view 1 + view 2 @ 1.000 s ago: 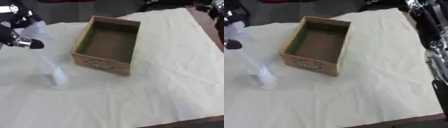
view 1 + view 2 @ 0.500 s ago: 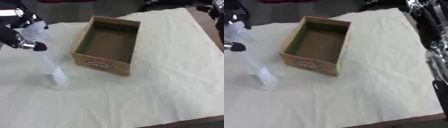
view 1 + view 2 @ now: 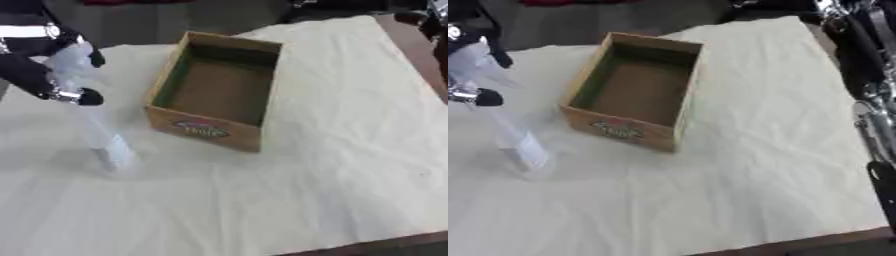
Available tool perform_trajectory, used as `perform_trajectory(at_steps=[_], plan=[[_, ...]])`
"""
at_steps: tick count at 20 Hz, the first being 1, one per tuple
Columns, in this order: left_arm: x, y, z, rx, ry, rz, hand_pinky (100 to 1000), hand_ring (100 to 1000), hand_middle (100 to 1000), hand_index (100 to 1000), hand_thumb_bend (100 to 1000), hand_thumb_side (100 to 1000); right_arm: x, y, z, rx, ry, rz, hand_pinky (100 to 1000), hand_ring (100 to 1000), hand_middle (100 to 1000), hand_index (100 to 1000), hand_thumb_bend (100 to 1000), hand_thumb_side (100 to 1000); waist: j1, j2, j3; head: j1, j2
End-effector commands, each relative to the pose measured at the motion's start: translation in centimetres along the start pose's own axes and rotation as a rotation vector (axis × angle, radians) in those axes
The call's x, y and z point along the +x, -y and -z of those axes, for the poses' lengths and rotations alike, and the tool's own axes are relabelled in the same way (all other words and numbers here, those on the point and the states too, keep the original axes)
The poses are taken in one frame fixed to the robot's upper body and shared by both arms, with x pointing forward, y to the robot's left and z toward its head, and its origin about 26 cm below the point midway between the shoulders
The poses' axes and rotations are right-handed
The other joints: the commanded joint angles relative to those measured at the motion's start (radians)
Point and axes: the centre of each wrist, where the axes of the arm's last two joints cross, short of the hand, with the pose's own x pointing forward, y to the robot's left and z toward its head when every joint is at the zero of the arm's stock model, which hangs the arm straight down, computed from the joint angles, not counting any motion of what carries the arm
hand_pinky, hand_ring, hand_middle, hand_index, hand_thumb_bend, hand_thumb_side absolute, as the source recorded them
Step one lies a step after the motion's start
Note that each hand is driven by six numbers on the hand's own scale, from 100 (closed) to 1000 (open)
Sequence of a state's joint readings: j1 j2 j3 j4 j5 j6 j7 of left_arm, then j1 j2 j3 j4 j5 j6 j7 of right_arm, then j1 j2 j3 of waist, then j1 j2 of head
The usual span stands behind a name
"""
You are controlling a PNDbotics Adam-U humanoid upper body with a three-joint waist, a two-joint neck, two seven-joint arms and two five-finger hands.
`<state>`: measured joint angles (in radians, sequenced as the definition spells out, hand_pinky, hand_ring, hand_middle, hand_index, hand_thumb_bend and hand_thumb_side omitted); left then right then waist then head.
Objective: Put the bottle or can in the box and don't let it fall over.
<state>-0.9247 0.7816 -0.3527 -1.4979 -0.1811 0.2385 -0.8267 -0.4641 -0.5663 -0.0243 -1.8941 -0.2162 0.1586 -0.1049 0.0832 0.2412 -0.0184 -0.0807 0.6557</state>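
Bottle [image 3: 96, 127], clear plastic with a pale label low on its body, leans at the left of the scene, its base on the cream cloth [image 3: 332, 165] and its top tilted toward the far left. Left hand [image 3: 52, 75] is curled round the upper part of it (the cap is hidden by the fingers). Just right of the bottle, apart from it, sits the open cardboard box [image 3: 249, 137], nothing inside, a printed mark on its near wall. Right arm [image 3: 868, 90] runs along the right edge; its hand is partly visible
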Motion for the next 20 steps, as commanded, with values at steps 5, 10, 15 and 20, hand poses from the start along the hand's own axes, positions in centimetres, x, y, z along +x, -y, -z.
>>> perform_trajectory(at_steps=[5, 10, 15, 20], plan=[[0.13, -0.88, -0.43, 0.010, -0.016, 0.021, 763, 696, 732, 796, 526, 339, 0.55, 0.42, 0.21, -0.002, 0.018, -0.005, 865, 843, 807, 875, 100, 688, -0.006, -0.012, 0.001, 0.006, -0.006], [0.10, -0.80, -0.27, 0.011, -0.015, 0.021, 706, 687, 723, 791, 463, 318, 0.52, 0.38, 0.20, 0.000, 0.017, -0.005, 865, 843, 807, 875, 100, 688, -0.006, -0.011, 0.001, 0.006, -0.008], [0.13, -0.80, -0.24, 0.012, -0.009, 0.021, 664, 655, 689, 777, 377, 266, 0.48, 0.39, 0.17, 0.000, 0.015, -0.006, 865, 843, 807, 876, 100, 688, -0.005, -0.011, 0.001, 0.005, -0.008], [0.19, -0.77, -0.21, 0.010, -0.004, 0.018, 622, 619, 649, 748, 322, 234, 0.44, 0.41, 0.14, -0.001, 0.013, -0.007, 865, 843, 805, 876, 100, 688, -0.005, -0.010, -0.001, 0.005, -0.009]])
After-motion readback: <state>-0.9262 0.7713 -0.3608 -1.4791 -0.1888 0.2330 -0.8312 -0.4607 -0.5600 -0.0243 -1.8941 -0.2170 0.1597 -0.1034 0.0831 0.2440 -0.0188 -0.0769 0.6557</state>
